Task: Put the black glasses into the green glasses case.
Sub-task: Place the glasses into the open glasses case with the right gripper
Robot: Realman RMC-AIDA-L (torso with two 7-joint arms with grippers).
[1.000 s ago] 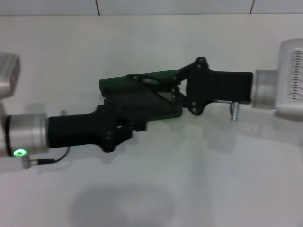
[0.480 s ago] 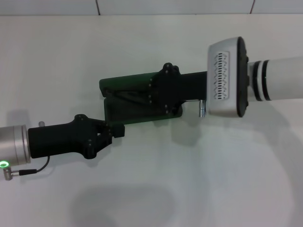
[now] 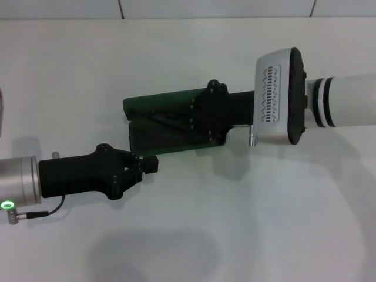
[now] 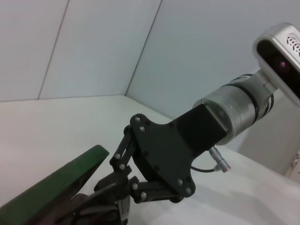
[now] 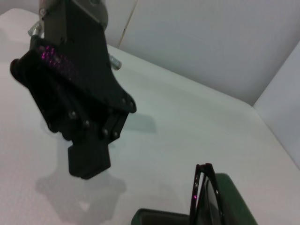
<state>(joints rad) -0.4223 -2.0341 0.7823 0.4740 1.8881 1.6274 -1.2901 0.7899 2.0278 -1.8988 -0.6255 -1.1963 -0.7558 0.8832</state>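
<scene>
The green glasses case lies open at the table's middle, with its lid raised at the far side. My right gripper reaches in from the right, over the case's open tray. It is shut on the black glasses, which stand on edge in the case. The head view shows the glasses sticking out left of the gripper. My left gripper is shut and empty, just in front of the case's near-left corner and apart from it. It also shows in the right wrist view. The left wrist view shows the green lid beside the right gripper.
The white table carries nothing else in view. A tiled wall edge runs along the back. The right arm's white wrist housing hangs over the table to the right of the case.
My left gripper has drawn back a little toward the front left. My right gripper has turned and moved left over the open case.
</scene>
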